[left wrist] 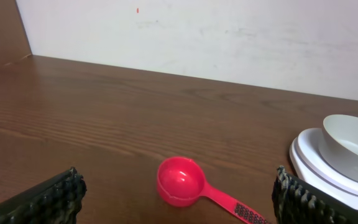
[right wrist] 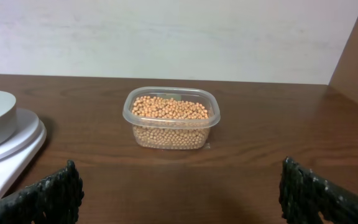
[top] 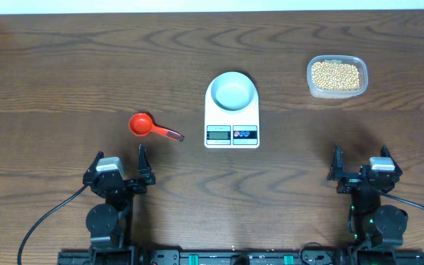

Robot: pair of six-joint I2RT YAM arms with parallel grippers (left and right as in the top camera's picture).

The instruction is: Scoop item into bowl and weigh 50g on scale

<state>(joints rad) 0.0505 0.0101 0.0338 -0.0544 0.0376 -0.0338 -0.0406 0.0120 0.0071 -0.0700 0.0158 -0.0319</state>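
Overhead: we see the bowl seated on the scale, mid-table; beans fill a clear container far right. Red scoop lies left of scale (cup side up). L gripper & R gripper: jaws spread wide, empty.

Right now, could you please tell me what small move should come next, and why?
Probably the left pincer should reach forward and lower over the handle of the red scoop. That pincer stands open and empty, the scoop lies untouched just ahead of it, and the bowl on the scale holds no beans yet.
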